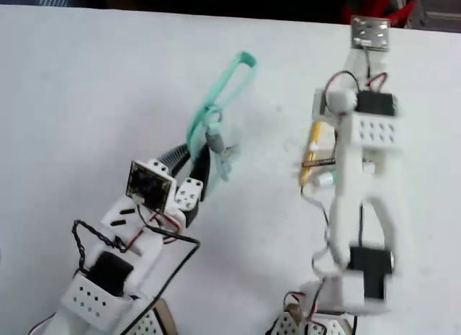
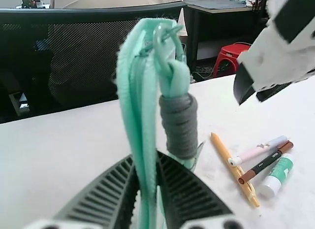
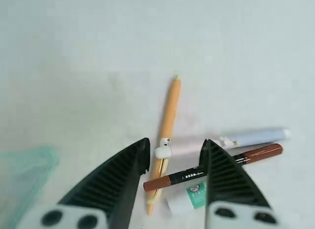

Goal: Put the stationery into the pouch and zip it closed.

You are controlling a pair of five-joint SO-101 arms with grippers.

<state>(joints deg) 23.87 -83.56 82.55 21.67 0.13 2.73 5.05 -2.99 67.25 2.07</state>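
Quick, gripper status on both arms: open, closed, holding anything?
Left gripper: closed on the teal pouch.
Right gripper: open, empty, over the orange pen.

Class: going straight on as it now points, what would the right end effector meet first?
Probably the orange pen, or the brown marker by it: both lie ahead of the right end effector; depth unclear.

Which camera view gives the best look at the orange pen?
The right wrist view: the orange pen shows nearly whole, framed by the open right gripper. The left wrist view shows the pen smaller and slanted, beside the other stationery. In the high view the right arm hides part of it.
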